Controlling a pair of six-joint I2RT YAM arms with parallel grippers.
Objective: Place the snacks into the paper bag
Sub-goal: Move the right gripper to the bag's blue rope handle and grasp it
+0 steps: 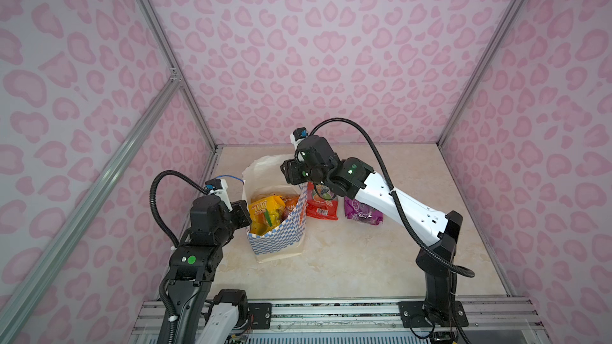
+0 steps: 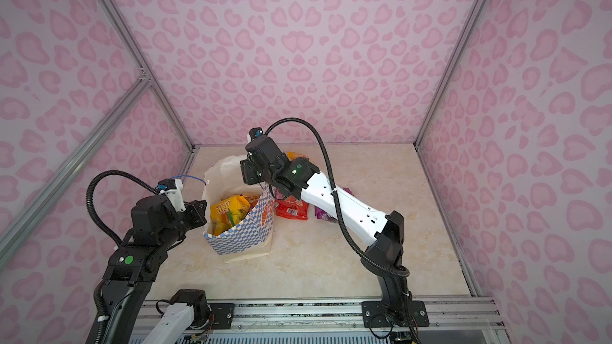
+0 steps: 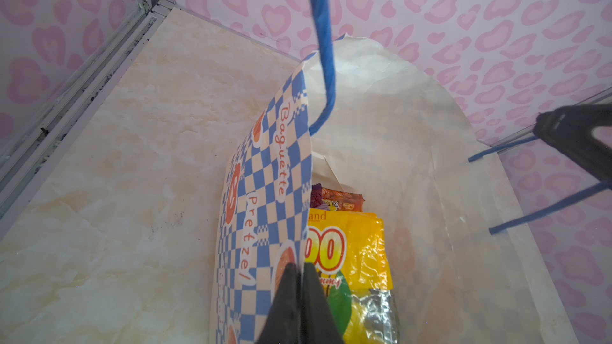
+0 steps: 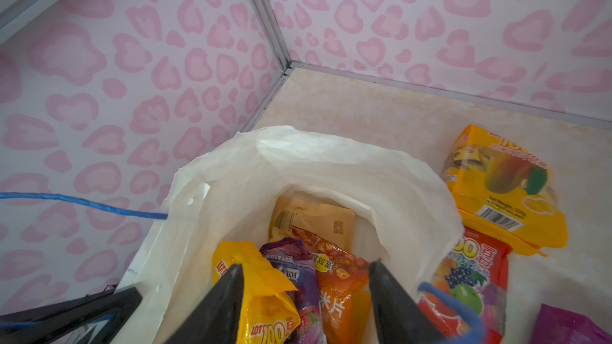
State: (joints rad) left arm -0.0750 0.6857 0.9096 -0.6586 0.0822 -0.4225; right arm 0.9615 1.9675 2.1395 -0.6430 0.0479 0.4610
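On paper bag (image 3: 265, 193): "Baguette", "Pretzel" | left fingers (image 3: 288, 299) clamp it | right fingers (image 4: 218, 302) apart

Paper bag (image 1: 278, 243) upright, mouth open; cream, with a blue-and-white checkered band and blue cord handles (image 3: 326, 61).

Inside: yellow pouch (image 4: 261, 292) uppermost, purple pouch (image 4: 298, 269) and orange chips bag (image 4: 341, 279) alongside it, tan kraft pouch (image 4: 314, 218) deeper in.

Outside, lying flat: red fruit-print pouch (image 1: 321, 205) against the bag at 3 o'clock. Second purple pouch (image 1: 362, 215) just beyond, same bearing. Mango-print yellow pouch (image 4: 506, 186) toward 1 o'clock, seemingly overlapping the red one.
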